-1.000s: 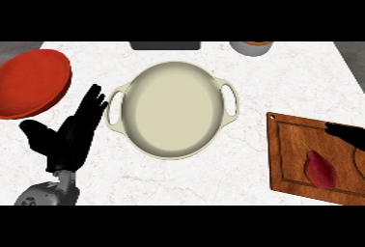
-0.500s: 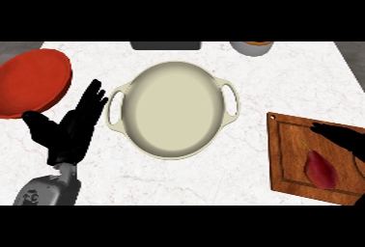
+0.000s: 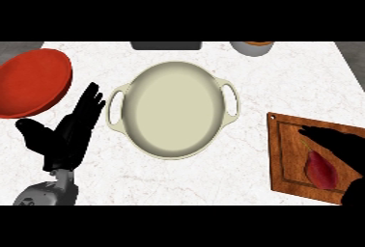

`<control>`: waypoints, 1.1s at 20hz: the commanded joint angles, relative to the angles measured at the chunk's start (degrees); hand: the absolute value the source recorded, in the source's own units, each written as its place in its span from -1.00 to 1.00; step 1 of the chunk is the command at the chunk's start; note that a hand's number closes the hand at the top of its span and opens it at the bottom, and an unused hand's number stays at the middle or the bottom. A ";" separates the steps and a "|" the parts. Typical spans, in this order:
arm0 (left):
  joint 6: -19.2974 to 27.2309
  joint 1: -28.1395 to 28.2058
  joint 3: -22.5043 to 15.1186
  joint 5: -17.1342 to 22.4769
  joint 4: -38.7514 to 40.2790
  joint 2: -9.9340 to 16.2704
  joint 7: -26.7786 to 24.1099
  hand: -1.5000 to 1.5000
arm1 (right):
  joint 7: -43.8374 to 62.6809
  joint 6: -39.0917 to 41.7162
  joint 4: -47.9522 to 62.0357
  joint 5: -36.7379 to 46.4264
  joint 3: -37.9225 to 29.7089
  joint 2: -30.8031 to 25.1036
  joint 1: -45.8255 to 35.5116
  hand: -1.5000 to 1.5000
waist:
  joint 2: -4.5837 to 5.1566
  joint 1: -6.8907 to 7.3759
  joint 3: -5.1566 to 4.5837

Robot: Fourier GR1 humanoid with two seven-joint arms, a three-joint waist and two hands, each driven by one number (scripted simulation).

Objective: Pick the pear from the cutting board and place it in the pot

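A red pear (image 3: 322, 170) lies on the wooden cutting board (image 3: 287, 159) at the right edge of the head view. My right hand (image 3: 342, 143) reaches over the board from the right; its straight fingers stretch just above the pear's upper end and leave it in full view. The hand is open and curls round nothing. The cream pot (image 3: 173, 109), oval with two side handles and nothing inside, stands in the middle of the counter. To the pot's left my left hand (image 3: 70, 131) rests open with fingers up, close to the pot's left handle.
A red plate (image 3: 30, 81) lies at the far left of the white marble counter. At the back edge sit a dark tray (image 3: 165, 45) and a grey bowl (image 3: 253, 47). Bare counter lies between the pot and the cutting board.
My right hand has slid further left over the board, above the pear. My left hand has barely moved.
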 commanded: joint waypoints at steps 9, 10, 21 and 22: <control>-0.34 -5.78 2.01 -2.70 3.32 -2.54 2.60 0.00 | -2.69 -3.62 10.65 9.10 1.59 3.10 -3.78 -1.00 | 0.04 -0.15 0.01; -4.25 0.78 3.27 -0.29 0.05 -0.78 -0.09 0.00 | -1.93 -3.43 11.05 9.93 1.89 4.19 -4.37 -1.00 | 0.01 0.05 0.00; -2.31 0.45 0.79 -3.79 -0.47 -4.93 0.07 0.00 | -11.68 -6.07 9.69 7.14 -0.47 6.35 -4.61 1.00 | -0.01 -0.02 0.01; -0.85 -0.19 0.48 -5.67 2.71 -5.92 -1.91 0.00 | -13.09 -8.13 14.71 8.05 -0.84 6.14 -7.66 1.00 | 0.05 0.07 0.01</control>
